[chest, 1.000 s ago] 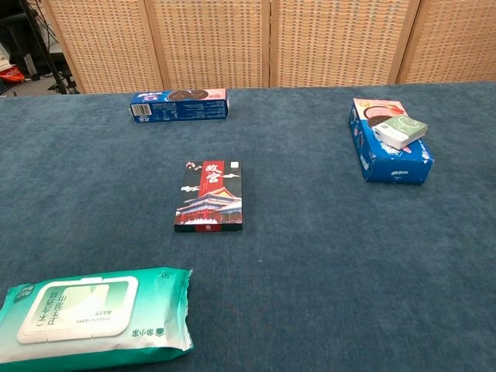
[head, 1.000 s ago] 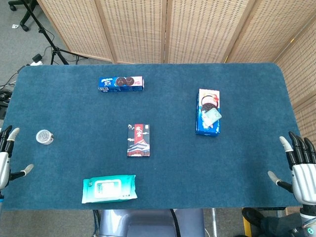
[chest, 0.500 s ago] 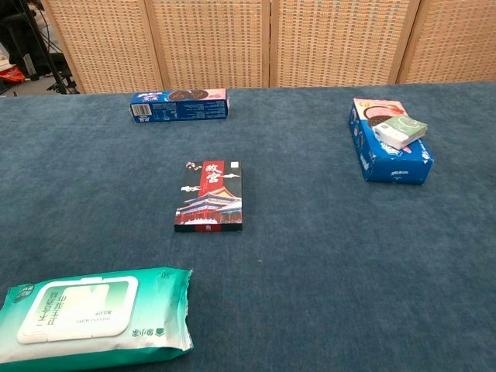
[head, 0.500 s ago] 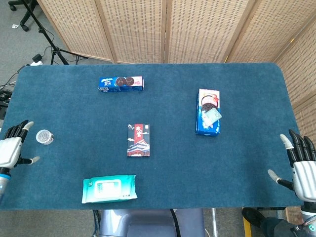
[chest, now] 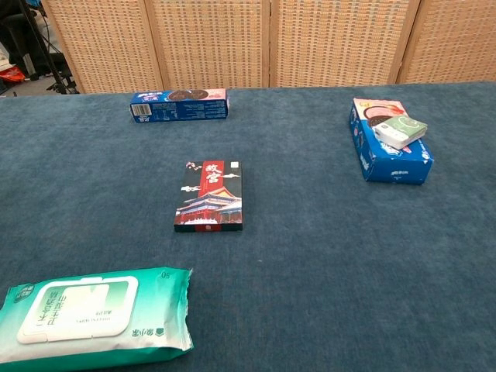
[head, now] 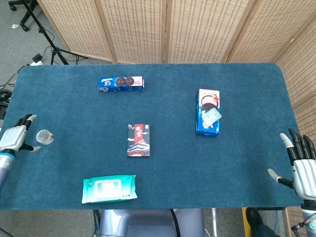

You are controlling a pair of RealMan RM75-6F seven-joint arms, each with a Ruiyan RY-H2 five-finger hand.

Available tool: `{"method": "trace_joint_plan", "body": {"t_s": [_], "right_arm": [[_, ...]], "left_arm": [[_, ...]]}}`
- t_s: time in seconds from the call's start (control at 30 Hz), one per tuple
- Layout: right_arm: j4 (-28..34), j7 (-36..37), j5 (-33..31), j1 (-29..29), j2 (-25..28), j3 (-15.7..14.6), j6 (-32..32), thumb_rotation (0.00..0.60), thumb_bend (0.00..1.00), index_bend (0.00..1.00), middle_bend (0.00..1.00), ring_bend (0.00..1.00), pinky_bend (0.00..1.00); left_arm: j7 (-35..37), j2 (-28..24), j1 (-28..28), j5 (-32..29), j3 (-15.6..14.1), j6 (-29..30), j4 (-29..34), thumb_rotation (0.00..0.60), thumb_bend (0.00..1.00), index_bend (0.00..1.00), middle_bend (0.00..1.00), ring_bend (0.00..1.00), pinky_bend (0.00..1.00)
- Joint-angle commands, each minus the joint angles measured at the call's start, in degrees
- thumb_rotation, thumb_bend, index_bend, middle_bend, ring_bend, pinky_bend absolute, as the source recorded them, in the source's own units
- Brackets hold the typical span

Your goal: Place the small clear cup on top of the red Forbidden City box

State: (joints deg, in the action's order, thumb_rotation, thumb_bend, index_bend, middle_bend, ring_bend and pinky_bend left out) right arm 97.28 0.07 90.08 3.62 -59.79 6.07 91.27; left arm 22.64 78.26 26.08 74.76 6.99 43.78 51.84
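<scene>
The small clear cup stands on the blue table near its left edge, seen only in the head view. My left hand is just left of the cup, fingers spread toward it, a small gap between them. The red Forbidden City box lies flat in the middle of the table. My right hand hovers at the table's right front corner with fingers apart and nothing in it. Neither hand shows in the chest view.
A pack of wet wipes lies near the front edge. A long blue biscuit box sits at the back. A blue cookie box with a small pale pack on it lies at the right.
My left hand has moved down and inward along the left edge and now sits close beside the clear cup. The right hand has barely shifted.
</scene>
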Motion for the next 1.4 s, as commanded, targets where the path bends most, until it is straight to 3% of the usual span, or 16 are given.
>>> {"method": "trace_joint_plan", "body": {"t_s": [0.03, 0.17, 0.27, 0.4, 0.53, 0.7, 0.83, 1.03, 1.23, 1.4], "right_arm": [[-0.06, 0.04, -0.14, 0.15, -0.05, -0.04, -0.31, 0.6, 0.0, 0.0, 0.0, 0.0, 0.0], [-0.12, 0.19, -0.55, 0.22, -0.12, 0.13, -0.44, 0.6, 0.0, 0.0, 0.0, 0.0, 0.0], [-0.1, 0.32, -0.59, 0.27, -0.12, 0.14, -0.53, 0.6, 0.0, 0.0, 0.0, 0.0, 0.0], [-0.17, 0.49, -0.56, 0.25, -0.08, 0.11, -0.5, 0.6, 0.0, 0.0, 0.0, 0.0, 0.0], [-0.13, 0.94, -0.69, 0.25, 0.12, 0.08, -0.63, 0.6, 0.0, 0.0, 0.0, 0.0, 0.0], [-0.03, 1.32, -0.89, 0.23, 0.29, 0.15, -0.65, 0.6, 0.0, 0.0, 0.0, 0.0, 0.0], [0.02, 1.79, -1.02, 0.15, 0.49, 0.18, -0.58, 0.6, 0.0, 0.0, 0.0, 0.0, 0.0], [0.07, 3.21, -1.21, -0.11, 0.98, 0.35, -0.12, 0.6, 0.0, 0.0, 0.0, 0.0, 0.0], [-0.3, 5.35, -2.14, -0.11, 1.62, 0.8, -0.32, 0.6, 0.0, 0.0, 0.0, 0.0, 0.0], [-0.46, 6.92, -2.62, -0.09, 2.07, 1.08, -0.45, 0.6, 0.0, 0.0, 0.0, 0.0, 0.0]], "left_arm": [[0.83, 1.54, 1.41, 1.0, -0.72, -1.69, -2.03, 0.6, 0.0, 0.22, 0.11, 0.15, 0.32], [0.25, 2.36, 2.4, 1.21, -0.96, -2.74, -3.57, 0.6, 0.01, 0.29, 0.18, 0.21, 0.38], [0.02, 3.02, 2.93, 0.72, -0.58, -3.06, -4.18, 0.6, 0.06, 0.44, 0.32, 0.32, 0.49], [-0.93, 4.03, 2.99, 0.27, -0.13, -1.85, -4.51, 0.6, 0.19, 0.61, 0.47, 0.45, 0.6], [-3.18, 4.82, 2.63, -0.92, 0.42, -0.5, -4.48, 0.6, 0.27, 0.67, 0.52, 0.5, 0.63], [-3.31, 4.09, 2.08, -1.39, 1.42, 2.26, -2.31, 0.6, 0.28, 0.68, 0.52, 0.5, 0.63], [-2.57, 1.76, 2.14, 1.38, 2.45, 8.45, 3.09, 0.6, 0.27, 0.68, 0.52, 0.5, 0.63], [-1.96, -2.44, 4.11, 10.63, 4.32, 21.2, 16.84, 0.6, 0.27, 0.68, 0.52, 0.5, 0.63], [-16.04, -4.78, 8.78, 10.6, 6.67, 18.74, 31.11, 0.6, 0.27, 0.68, 0.52, 0.5, 0.63], [-31.77, -2.38, 13.56, 4.62, 8.21, 12.57, 38.89, 0.6, 0.27, 0.68, 0.52, 0.5, 0.63]]}}
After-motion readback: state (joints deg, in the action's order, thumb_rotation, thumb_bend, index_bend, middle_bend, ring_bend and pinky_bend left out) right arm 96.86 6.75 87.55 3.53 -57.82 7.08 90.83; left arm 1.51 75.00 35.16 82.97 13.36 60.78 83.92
